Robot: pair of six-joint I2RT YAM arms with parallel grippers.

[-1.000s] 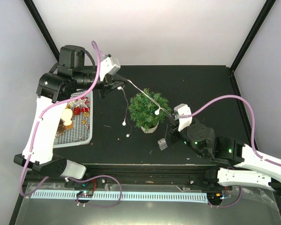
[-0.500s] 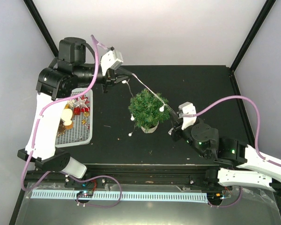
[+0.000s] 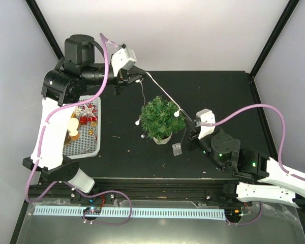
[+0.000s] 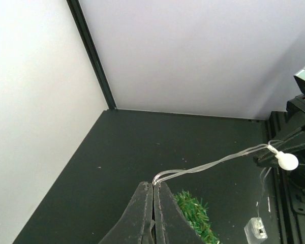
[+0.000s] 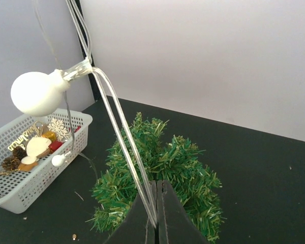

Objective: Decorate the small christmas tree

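Taut light string [image 3: 162,94] over the small christmas tree [image 3: 161,118], left gripper [image 4: 154,189] & right gripper [image 5: 156,187] both pinching it tight, so a snag cd tip the tree.

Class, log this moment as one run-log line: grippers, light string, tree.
left gripper: shut on light string | right gripper: shut on light string | light string: runs over small christmas tree

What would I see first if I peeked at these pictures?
First, the bushy little green Christmas tree in its cream pot, in the middle of the black table. Above it, a string of clear wire with round white bulbs stretches between the left claw and the right claw, both pinched shut on it. At the table's left sits a white plastic basket of shiny ornaments.
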